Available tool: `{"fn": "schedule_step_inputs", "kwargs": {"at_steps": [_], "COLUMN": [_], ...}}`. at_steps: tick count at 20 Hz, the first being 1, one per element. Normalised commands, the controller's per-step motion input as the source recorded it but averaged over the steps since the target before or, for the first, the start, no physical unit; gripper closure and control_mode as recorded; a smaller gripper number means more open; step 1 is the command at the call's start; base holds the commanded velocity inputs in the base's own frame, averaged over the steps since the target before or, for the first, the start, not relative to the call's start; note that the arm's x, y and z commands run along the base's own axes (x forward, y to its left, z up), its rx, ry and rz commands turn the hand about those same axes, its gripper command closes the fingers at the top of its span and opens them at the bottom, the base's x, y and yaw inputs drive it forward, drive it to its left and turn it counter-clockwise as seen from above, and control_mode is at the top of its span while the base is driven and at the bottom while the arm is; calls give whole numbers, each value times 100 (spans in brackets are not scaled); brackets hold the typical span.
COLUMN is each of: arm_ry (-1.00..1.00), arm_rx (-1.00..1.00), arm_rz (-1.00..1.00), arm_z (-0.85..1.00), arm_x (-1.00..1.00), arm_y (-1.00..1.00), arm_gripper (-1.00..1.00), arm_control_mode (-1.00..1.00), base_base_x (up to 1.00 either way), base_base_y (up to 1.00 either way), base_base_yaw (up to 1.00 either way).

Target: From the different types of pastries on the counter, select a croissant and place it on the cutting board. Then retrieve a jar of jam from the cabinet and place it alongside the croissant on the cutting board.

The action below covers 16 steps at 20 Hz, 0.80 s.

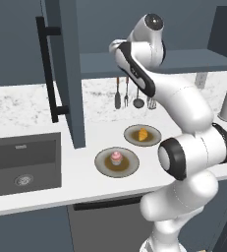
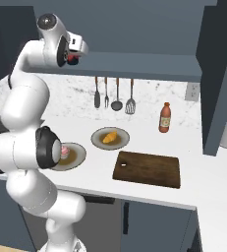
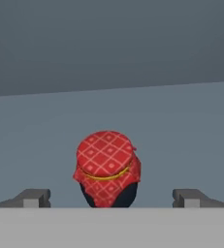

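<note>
1. Gripper (image 3: 111, 198) raised into the open cabinet (image 1: 68, 74), jaws spread wide, holding nothing.
2. Jar of jam (image 3: 107, 168) on the cabinet shelf, between the 2 fingertips (image 3: 33, 197).
3. Croissant (image 2: 110, 136) on its plate (image 2: 96, 139), beside the bare cutting board (image 2: 147, 169).

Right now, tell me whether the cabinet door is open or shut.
Open. The cabinet door is swung out edge-on over the counter, and the jar of jam sits exposed on the shelf inside.
</note>
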Motion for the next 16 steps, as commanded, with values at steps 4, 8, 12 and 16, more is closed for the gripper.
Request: {"fn": "schedule_step_inputs", "kwargs": {"at_steps": [4,8,12,16], "arm_ry": [0,0,0,0], "arm_rx": [0,0,0,0], "arm_rz": [0,0,0,0], "arm_z": [-6,0,0,-2], "arm_x": [24,29,25,11], "arm_y": [-1,0,0,4], "arm_gripper": [-100,-100,-100,-100], "arm_control_mode": [-100,-100,-100,-100], "base_base_x": [0,0,0,0], "base_base_y": [0,0,0,0], "base_base_yaw": [0,0,0,0]}}
